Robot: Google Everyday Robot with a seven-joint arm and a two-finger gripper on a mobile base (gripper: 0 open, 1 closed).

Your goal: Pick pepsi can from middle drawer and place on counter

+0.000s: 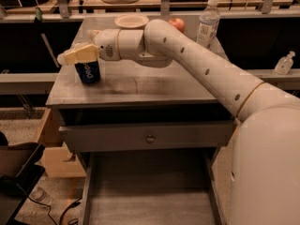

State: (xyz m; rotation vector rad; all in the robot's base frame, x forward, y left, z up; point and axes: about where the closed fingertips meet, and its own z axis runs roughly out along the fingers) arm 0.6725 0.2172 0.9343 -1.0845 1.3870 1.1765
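Note:
The pepsi can, dark blue with white lettering, stands upright on the counter near its left edge. My gripper is right at the can's top and hides its rim; the white arm reaches in from the right across the counter. The middle drawer is pulled open below, and the part of its grey floor that shows is bare. Above it is a shut grey drawer front with a round knob.
At the back of the counter stand a clear plastic bottle, a red apple and a shallow bowl. A small pump bottle sits on a ledge at the right. A cardboard box lies on the floor at the left.

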